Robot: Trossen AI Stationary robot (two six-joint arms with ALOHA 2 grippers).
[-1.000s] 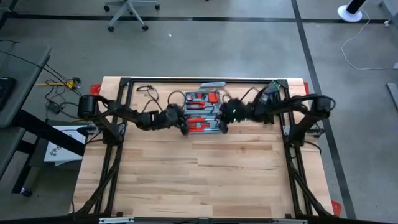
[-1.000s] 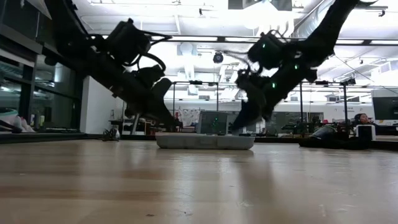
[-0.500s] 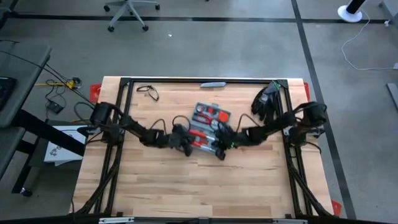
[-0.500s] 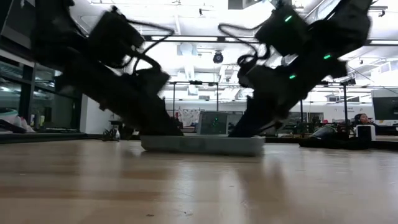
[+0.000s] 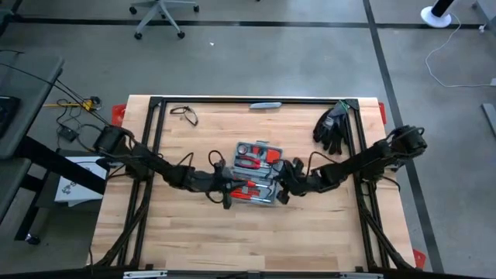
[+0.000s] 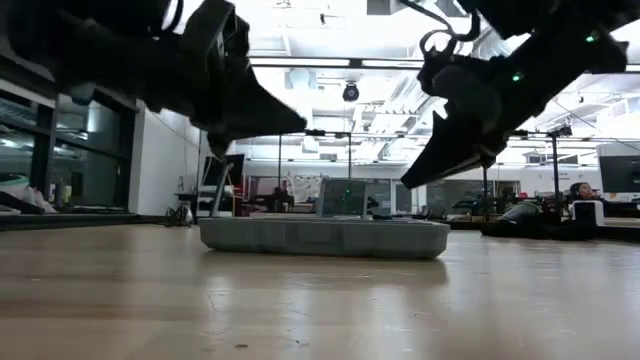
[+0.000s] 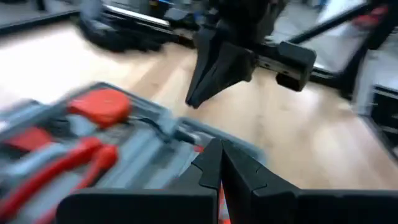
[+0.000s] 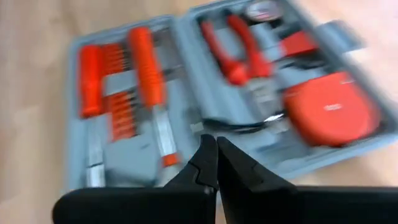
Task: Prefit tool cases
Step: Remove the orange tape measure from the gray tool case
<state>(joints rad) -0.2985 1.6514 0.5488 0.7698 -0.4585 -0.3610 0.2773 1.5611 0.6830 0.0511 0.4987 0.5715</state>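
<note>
The tool case (image 5: 256, 171) lies open and flat near the middle of the desk (image 5: 232, 240), between both arms. We judge it stiff moulded plastic, light but wide, likely to slide on the wood; the outer rims offer the best hold. Its grey slots carry red-handled tools (image 8: 143, 62), red pliers (image 8: 239, 46) and a red round tape (image 8: 329, 109). The left gripper (image 5: 225, 196) and the right gripper (image 5: 282, 191) hover at opposite edges, fingers pressed together, holding nothing.
</note>
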